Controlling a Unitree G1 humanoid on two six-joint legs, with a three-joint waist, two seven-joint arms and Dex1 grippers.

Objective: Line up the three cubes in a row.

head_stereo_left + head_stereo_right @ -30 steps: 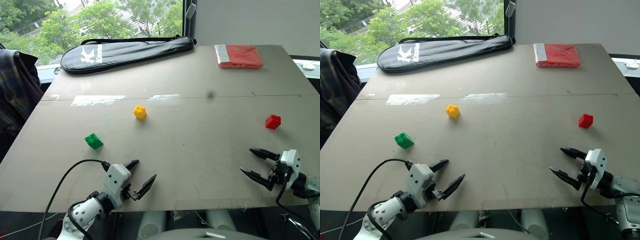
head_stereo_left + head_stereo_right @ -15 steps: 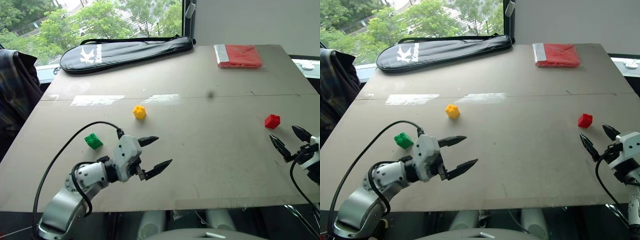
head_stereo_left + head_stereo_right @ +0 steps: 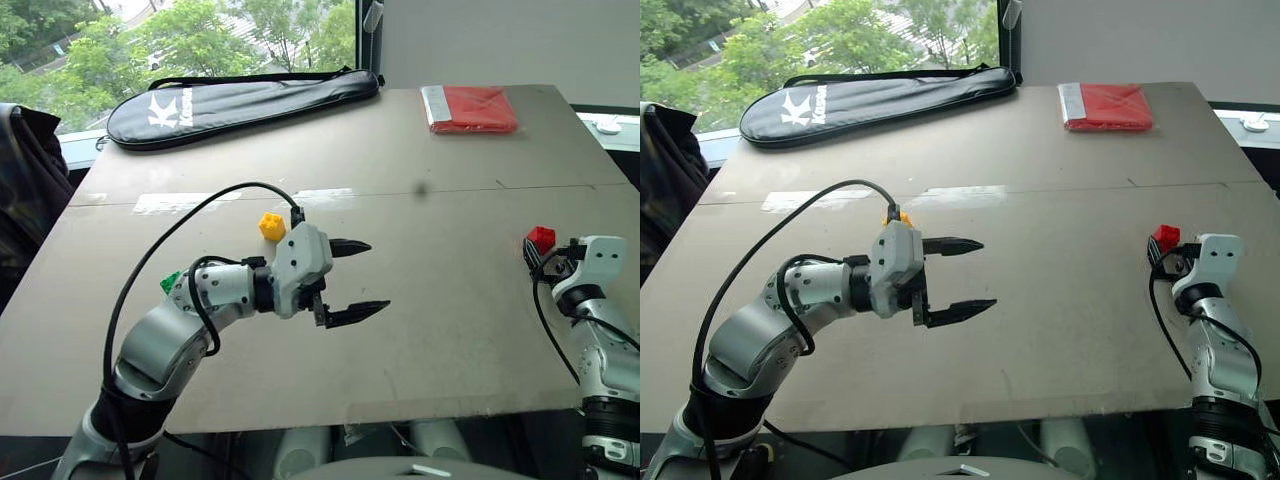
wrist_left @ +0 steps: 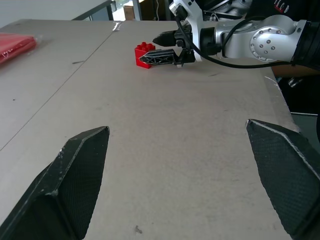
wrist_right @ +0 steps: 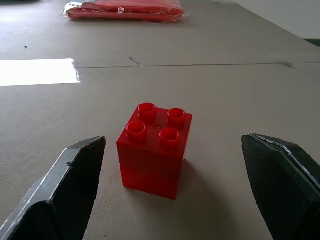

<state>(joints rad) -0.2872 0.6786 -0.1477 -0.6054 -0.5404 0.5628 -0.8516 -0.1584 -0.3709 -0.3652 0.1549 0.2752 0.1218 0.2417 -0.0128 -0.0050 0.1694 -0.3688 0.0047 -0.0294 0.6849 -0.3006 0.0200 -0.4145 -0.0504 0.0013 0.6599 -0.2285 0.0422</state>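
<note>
Two grippers, left (image 3: 345,282) and right (image 4: 165,48), jaws spread, red cube (image 5: 154,150) before the right's.

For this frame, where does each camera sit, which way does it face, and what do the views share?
Head stereo pair: looks forward and down over the table; shows both arms, left end effector open, yellow cube, green cube.
Left wrist: looks along its open fingers across the table at the right end effector and red cube.
Right wrist: looks between its open fingers at the red cube.
Shared: both wrist views show the red cube.
</note>
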